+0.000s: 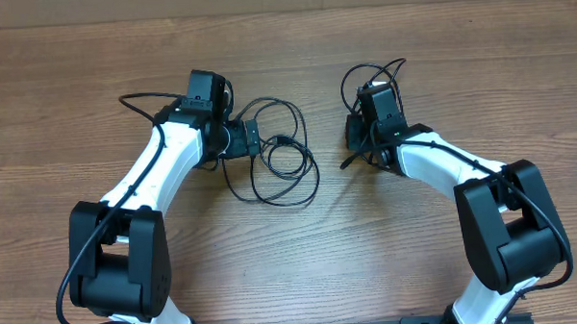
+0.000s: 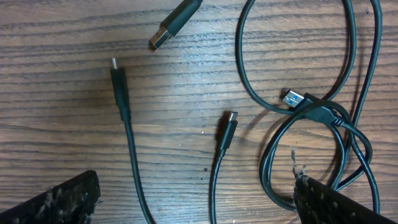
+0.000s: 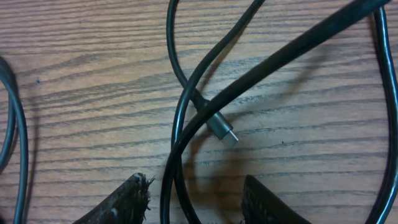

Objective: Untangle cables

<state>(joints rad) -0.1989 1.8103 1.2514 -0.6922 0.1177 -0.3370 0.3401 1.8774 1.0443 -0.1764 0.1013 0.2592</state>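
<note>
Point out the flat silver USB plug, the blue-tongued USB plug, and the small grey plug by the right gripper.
flat silver USB plug (image 2: 160,38): left wrist view, on its metal shell.
blue-tongued USB plug (image 2: 293,98): left wrist view, on its metal shell.
small grey plug (image 3: 221,128): right wrist view, on its grey body.

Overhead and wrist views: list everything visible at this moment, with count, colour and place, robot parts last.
cables: several, exact count unclear, black; loose loops mid-view, a smaller tangle to the right
plug ends: four in the left wrist view, black with metal tips, one blue inside; lying apart on the wood
table: one, brown wood; under everything
arms: two, white and black; reaching in from the overhead view's bottom edge
left gripper: one, black, open; above the plugs
right gripper: one, black, open; a cable runs between its fingers
</note>
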